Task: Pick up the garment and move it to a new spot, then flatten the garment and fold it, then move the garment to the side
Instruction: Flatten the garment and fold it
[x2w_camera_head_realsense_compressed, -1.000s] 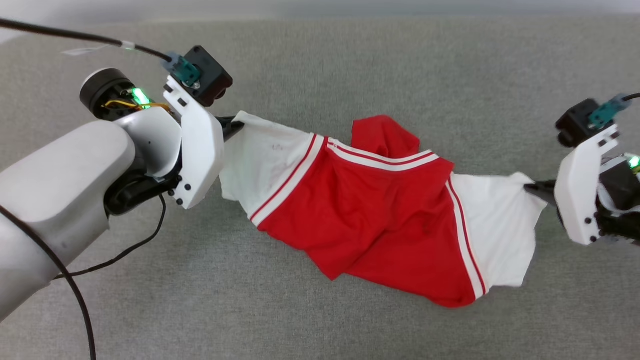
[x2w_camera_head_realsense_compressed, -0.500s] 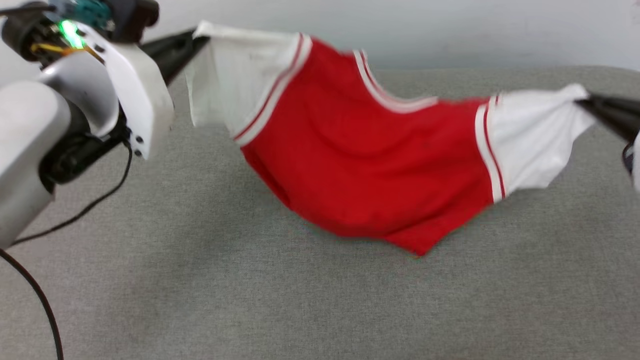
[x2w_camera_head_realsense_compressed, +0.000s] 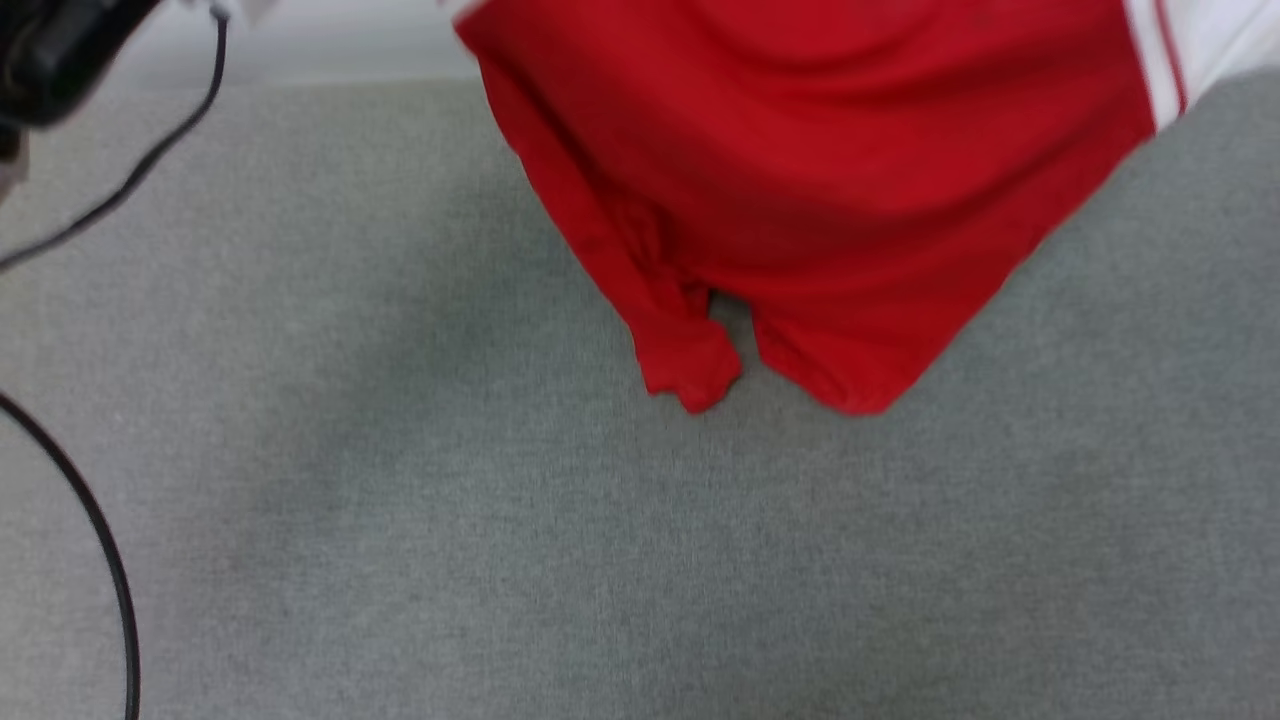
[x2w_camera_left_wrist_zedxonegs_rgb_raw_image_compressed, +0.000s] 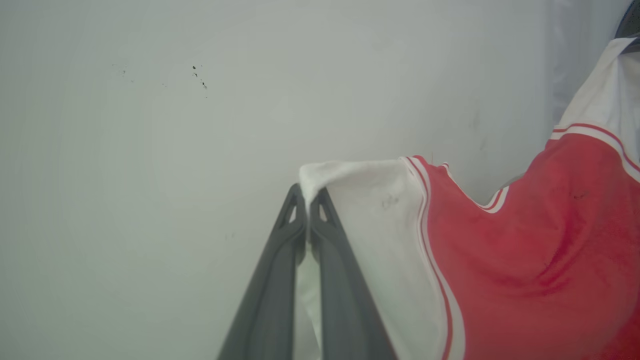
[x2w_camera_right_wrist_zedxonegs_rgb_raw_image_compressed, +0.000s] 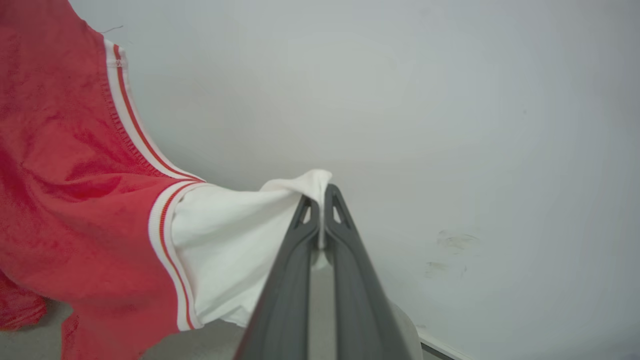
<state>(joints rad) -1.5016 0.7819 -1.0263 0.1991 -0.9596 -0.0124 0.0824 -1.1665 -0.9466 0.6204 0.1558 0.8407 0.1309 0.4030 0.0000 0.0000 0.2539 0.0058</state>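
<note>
The garment (x2w_camera_head_realsense_compressed: 800, 170), a red jersey with white sleeves and striped trim, hangs in the air above the grey surface (x2w_camera_head_realsense_compressed: 600, 560); its red lower part dangles with two points near the surface. In the left wrist view my left gripper (x2w_camera_left_wrist_zedxonegs_rgb_raw_image_compressed: 307, 197) is shut on the edge of one white sleeve (x2w_camera_left_wrist_zedxonegs_rgb_raw_image_compressed: 365, 210). My right gripper (x2w_camera_right_wrist_zedxonegs_rgb_raw_image_compressed: 320, 197) is shut on the other white sleeve (x2w_camera_right_wrist_zedxonegs_rgb_raw_image_compressed: 235, 235) in the right wrist view. The garment (x2w_camera_left_wrist_zedxonegs_rgb_raw_image_compressed: 525, 260) (x2w_camera_right_wrist_zedxonegs_rgb_raw_image_compressed: 60, 175) stretches between the two grippers. No lettering shows on the face in sight.
A pale wall (x2w_camera_left_wrist_zedxonegs_rgb_raw_image_compressed: 175, 125) (x2w_camera_right_wrist_zedxonegs_rgb_raw_image_compressed: 475, 125) stands behind the held garment. Black cables (x2w_camera_head_realsense_compressed: 100, 530) run along the left edge of the head view, over the grey surface.
Both grippers have raised the garment from the grey surface until it hangs. The head view has shifted too, and the grippers have left it at the top.
</note>
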